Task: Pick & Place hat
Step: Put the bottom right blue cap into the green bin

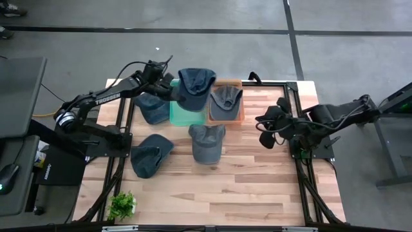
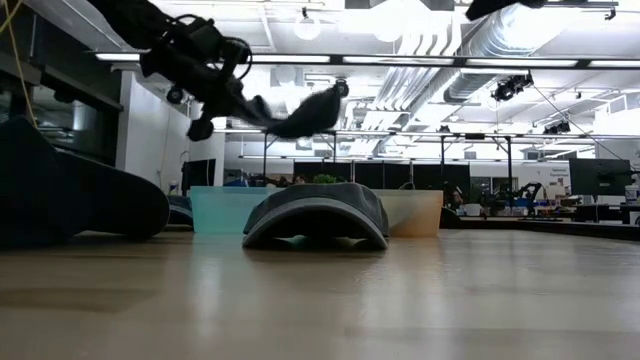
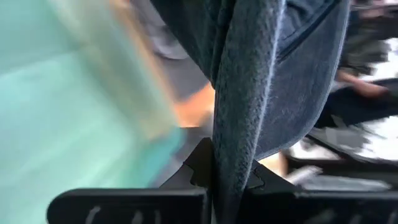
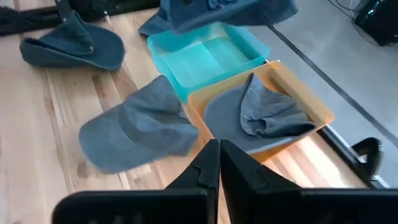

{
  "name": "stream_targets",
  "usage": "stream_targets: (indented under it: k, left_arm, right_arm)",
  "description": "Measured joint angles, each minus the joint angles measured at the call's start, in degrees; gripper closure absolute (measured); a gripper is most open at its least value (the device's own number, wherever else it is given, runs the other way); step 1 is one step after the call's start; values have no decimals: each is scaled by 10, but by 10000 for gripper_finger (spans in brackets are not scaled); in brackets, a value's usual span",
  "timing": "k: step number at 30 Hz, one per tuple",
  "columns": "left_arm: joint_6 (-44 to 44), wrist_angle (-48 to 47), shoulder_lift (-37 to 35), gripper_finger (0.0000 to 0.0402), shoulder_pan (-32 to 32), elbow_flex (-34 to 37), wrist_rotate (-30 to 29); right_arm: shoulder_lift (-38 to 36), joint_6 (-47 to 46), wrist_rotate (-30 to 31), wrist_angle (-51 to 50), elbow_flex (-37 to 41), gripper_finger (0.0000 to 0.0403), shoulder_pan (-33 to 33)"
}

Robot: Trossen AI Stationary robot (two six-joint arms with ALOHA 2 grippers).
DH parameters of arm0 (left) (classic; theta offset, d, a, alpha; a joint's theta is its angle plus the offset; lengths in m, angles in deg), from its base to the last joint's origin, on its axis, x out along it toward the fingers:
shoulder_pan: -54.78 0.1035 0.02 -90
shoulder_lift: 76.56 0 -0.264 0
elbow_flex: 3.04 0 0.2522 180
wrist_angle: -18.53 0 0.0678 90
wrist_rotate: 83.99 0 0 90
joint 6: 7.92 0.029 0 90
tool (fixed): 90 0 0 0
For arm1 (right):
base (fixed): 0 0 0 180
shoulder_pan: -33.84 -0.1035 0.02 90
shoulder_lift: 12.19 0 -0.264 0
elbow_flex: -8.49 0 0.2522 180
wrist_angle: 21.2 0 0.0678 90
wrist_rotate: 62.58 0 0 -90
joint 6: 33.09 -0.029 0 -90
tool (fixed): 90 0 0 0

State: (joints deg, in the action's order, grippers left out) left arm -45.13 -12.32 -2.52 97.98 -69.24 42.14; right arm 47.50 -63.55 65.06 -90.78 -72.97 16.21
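Note:
My left gripper (image 1: 168,90) is shut on a dark blue hat (image 1: 196,84) and holds it in the air over the teal bin (image 1: 175,116). In the low view this hat (image 2: 300,113) hangs well above the table. The orange bin (image 1: 241,117) beside it holds another hat (image 1: 225,100). One hat (image 1: 207,143) rests on the wood just in front of the bins. My right gripper (image 1: 262,129) hovers shut and empty by the table's right side, its fingers (image 4: 219,155) pointing toward the bins. My left gripper (image 3: 231,180) pinches a thin edge of the hat's cloth (image 3: 235,143) between its two fingers, at the hat's left side. The fingers come from the table's left, slanting downward. The hat is lifted clear and stretches out beyond the fingertips over the teal bin.
Two more hats lie on the table's left half, one under my left arm (image 1: 151,106) and one nearer the front (image 1: 151,156). A small green plant (image 1: 122,205) stands at the near left corner. Bare wood stretches along the near edge.

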Motion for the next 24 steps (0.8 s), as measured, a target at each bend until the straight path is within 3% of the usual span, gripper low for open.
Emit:
stream_targets:
  k: [6,24]
  left_arm:
    - [34,-73,-27,396,16,1,-78]
    - [-8,-102,-28,396,14,1,-162]
  right_arm:
    - [-1,-27,-1,82,59,400,0]
    - [-1,-57,-58,316,218,402,34]
